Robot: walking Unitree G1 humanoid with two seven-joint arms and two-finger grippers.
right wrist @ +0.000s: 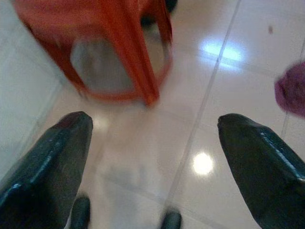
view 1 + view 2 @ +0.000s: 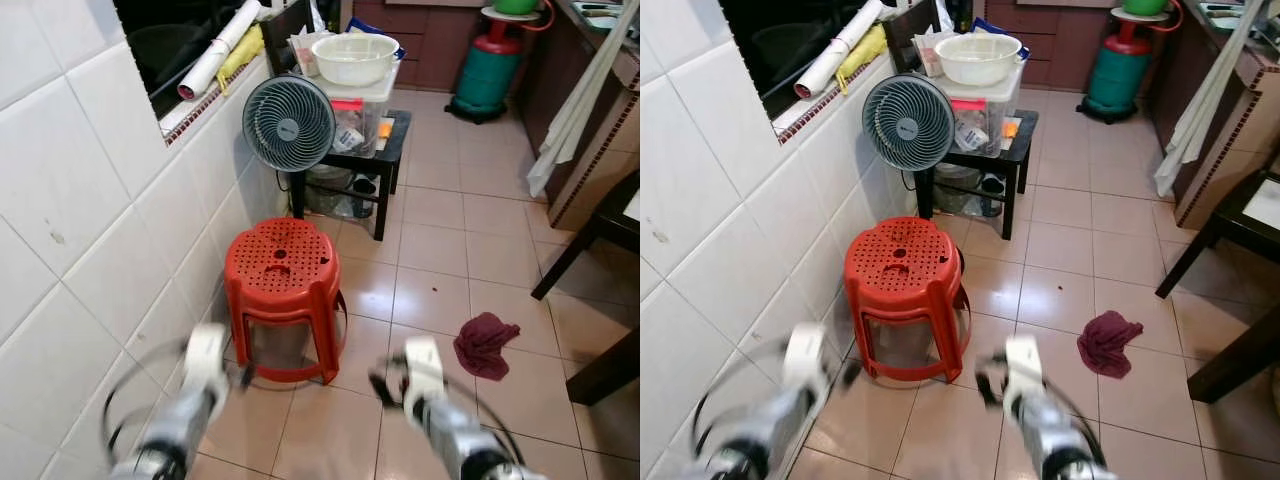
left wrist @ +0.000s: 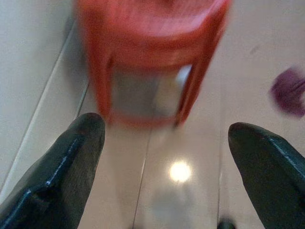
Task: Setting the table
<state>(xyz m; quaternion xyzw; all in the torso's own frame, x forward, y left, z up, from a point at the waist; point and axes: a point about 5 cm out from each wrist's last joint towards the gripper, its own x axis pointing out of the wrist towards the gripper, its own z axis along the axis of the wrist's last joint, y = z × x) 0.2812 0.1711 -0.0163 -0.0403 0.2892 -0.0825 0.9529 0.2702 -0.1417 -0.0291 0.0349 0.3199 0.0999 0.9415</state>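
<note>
A pale bowl sits on a clear storage box on the small black worktop beside a fan. Nearer, a red stool stands by the tiled wall. Left claw and right claw hover blurred over floor tiles, both spread wide, holding nothing.

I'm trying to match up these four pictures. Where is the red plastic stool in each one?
Left eye view: red stool at lower centre-left, beside the tiled wall.
Right eye view: lower centre-left.
Left wrist view: blurred, beyond the open pincer.
Right wrist view: blurred.
Shared landmark: maroon rag on the floor.
</note>
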